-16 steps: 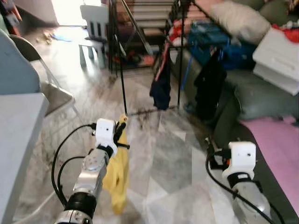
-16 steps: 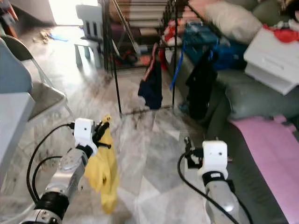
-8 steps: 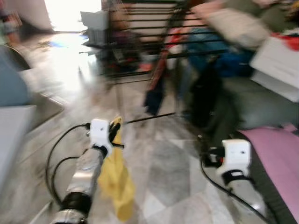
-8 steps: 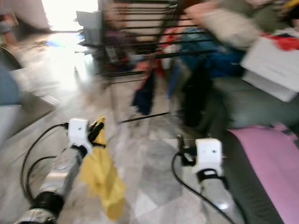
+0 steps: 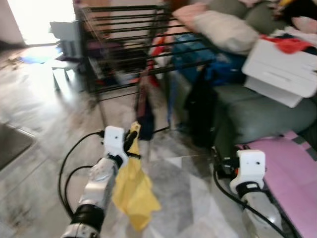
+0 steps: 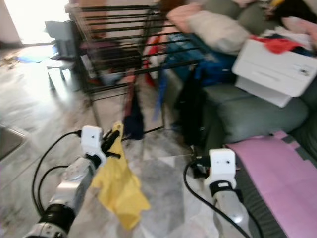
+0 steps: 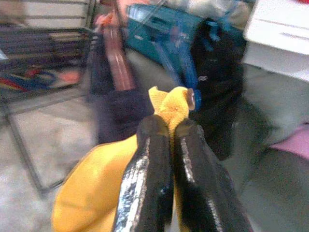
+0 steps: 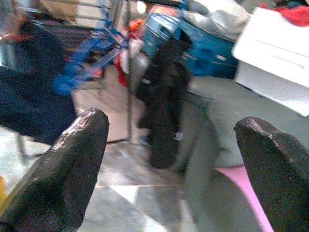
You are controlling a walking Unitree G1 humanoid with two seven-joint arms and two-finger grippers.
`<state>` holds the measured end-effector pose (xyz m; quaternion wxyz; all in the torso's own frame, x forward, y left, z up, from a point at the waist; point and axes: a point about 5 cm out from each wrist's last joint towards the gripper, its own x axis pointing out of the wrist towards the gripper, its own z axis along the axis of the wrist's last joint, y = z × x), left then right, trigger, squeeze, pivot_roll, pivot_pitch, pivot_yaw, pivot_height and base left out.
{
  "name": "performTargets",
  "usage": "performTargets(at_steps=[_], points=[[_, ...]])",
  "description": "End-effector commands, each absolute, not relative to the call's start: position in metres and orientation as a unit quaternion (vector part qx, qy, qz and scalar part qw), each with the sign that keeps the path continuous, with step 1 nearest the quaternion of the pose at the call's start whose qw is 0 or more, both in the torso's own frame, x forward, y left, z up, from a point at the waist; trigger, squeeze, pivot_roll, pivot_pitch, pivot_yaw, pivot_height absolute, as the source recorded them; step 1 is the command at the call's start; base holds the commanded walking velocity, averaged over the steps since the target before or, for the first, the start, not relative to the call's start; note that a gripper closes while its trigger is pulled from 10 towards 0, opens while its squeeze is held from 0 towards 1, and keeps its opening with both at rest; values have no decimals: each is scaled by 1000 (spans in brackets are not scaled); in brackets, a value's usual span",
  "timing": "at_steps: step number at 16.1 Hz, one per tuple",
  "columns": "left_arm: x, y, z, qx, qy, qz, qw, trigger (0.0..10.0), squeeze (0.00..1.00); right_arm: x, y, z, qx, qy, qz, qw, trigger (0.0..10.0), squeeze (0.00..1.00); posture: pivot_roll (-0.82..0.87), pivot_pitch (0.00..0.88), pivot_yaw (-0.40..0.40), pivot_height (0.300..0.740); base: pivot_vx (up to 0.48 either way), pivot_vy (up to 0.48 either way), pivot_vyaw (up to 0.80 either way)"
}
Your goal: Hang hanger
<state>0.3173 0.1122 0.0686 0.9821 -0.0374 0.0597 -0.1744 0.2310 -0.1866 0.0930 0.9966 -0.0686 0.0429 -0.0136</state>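
Yellow cloth hangs pinched in the left gripper, short of the black drying rack, so the hanging is not yet done. Right gripper is spread wide, empty, nearer the grey sofa. Marble floor runs under the rack.

The left gripper is clamped on a bright yellow cloth garment that hangs below it over the grey marble floor. Ahead stands a black metal drying rack with dark clothes hanging. The right arm's white wrist block sits beside a pink mat.
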Motion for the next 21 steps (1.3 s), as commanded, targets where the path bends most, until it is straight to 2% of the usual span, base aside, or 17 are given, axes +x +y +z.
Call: performTargets(at_steps=[1,5,12,19,21], points=[[323,113,79,-30,41,-180,982,10000,0,234,-187,96,-65,39,-15,997,10000,0,28,0,-55,740,450,0,0],[321,110,77,-37,47,-185,981,10000,0,234,-184,95,-69,40,-10,997,10000,0,27,0,-58,740,413,138,0],[318,107,74,-43,63,-199,977,10000,0,232,-181,91,-74,49,-1,996,10000,0,27,0,-55,740,289,381,0],[315,103,74,-48,62,-217,973,10000,0,233,-179,87,-76,57,5,995,10000,0,36,0,-61,740,0,421,0],[310,95,73,-46,61,-244,967,10000,0,235,-179,86,-76,62,8,995,10000,0,39,0,-62,740,0,0,0]])
